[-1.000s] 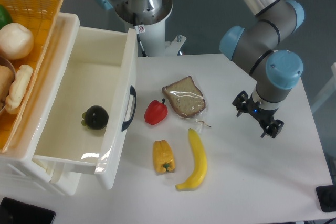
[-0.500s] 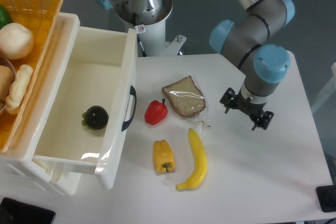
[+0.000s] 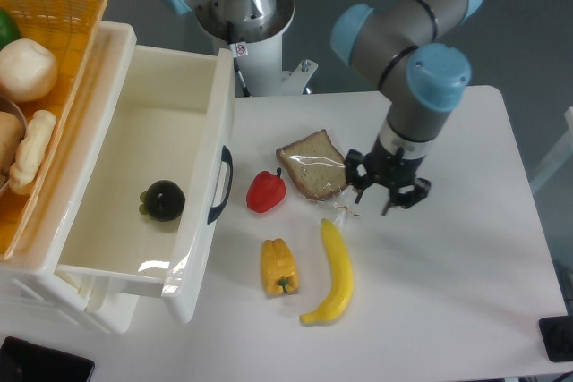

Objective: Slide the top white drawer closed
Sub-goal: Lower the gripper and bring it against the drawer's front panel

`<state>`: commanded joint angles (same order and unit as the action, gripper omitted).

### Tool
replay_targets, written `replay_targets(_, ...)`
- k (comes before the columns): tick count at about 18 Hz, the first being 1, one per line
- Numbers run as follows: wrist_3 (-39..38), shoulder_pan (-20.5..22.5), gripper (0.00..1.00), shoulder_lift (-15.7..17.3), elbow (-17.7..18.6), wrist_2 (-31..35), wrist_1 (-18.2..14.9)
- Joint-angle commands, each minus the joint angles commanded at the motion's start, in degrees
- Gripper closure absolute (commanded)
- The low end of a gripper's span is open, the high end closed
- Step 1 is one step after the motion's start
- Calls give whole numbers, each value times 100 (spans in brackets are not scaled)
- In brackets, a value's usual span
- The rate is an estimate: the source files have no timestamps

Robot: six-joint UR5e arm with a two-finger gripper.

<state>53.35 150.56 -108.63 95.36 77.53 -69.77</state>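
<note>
The top white drawer point(image 3: 204, 176) stands pulled far out of its cabinet at the left, with a dark navy curved handle point(image 3: 220, 184) on its front panel. A dark round fruit point(image 3: 164, 199) lies inside it. My gripper point(image 3: 385, 196) hangs over the table right of the drawer, beside the bagged bread slice point(image 3: 313, 165). Its fingers stand apart and hold nothing. It is well away from the drawer front.
A red pepper point(image 3: 266, 191), a yellow pepper point(image 3: 278, 267) and a banana point(image 3: 334, 274) lie on the white table between gripper and drawer. An orange woven basket point(image 3: 54, 6) with food sits on the cabinet top. My own arm's base point(image 3: 242, 6) stands behind.
My arm has swung left across the table, bringing the gripper from the right side to just beside the bread slice. The drawer and the food have not moved.
</note>
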Motion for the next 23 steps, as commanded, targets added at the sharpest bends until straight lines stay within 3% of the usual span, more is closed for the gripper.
replay_targets(3,-106,-9,97,193,-70,-772,-931)
replay_targets(5,-149,-18,100,316,-115,-959,-1284)
replay_targets(16,-852,-387,100,360,-123,-1942,-1355)
replay_targets(23,-1081,-615,100,369,-150,-2005,-1355)
